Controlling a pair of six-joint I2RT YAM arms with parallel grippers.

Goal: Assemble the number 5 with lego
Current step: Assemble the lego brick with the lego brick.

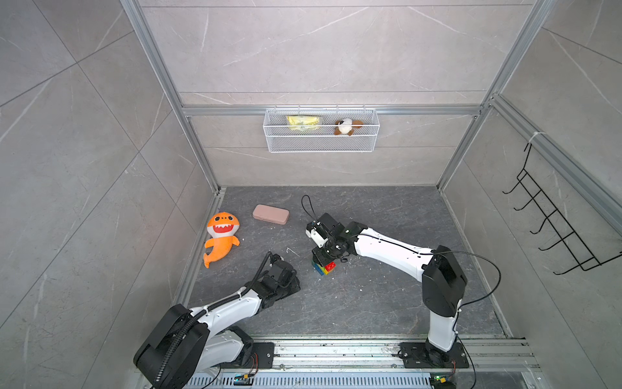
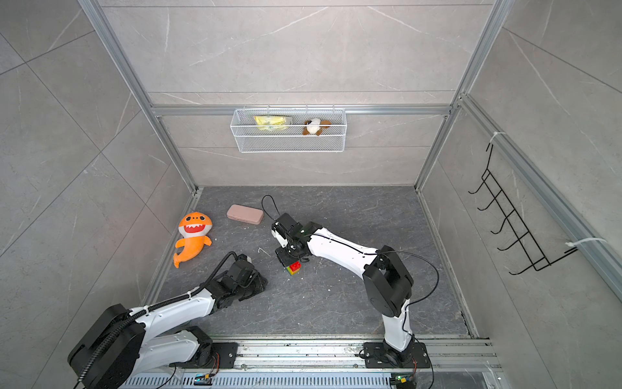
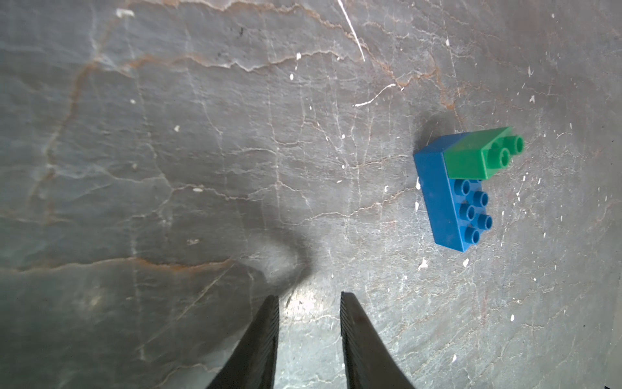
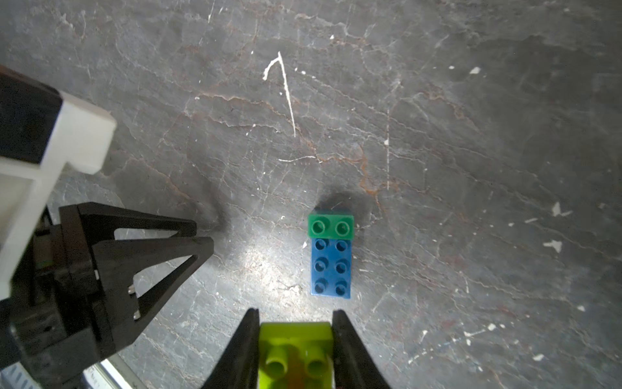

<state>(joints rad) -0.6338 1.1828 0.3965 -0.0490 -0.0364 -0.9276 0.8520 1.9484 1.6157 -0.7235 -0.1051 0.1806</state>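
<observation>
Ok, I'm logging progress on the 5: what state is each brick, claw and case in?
left claw: open, empty.
right claw: shut on lime green brick.
blue brick: on the table, six studs bare.
dark green brick: seated on the blue brick's end.
pink case: closed, lying flat.

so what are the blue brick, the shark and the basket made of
Blue brick: hard moulded plastic, smooth and slightly glossy; crisp edges and round studs.
Shark: looks like soft stuffed fabric, matt; puffy, rounded shape.
Basket: probably white-coated metal mesh; fine see-through grid with a wire rim.
</observation>
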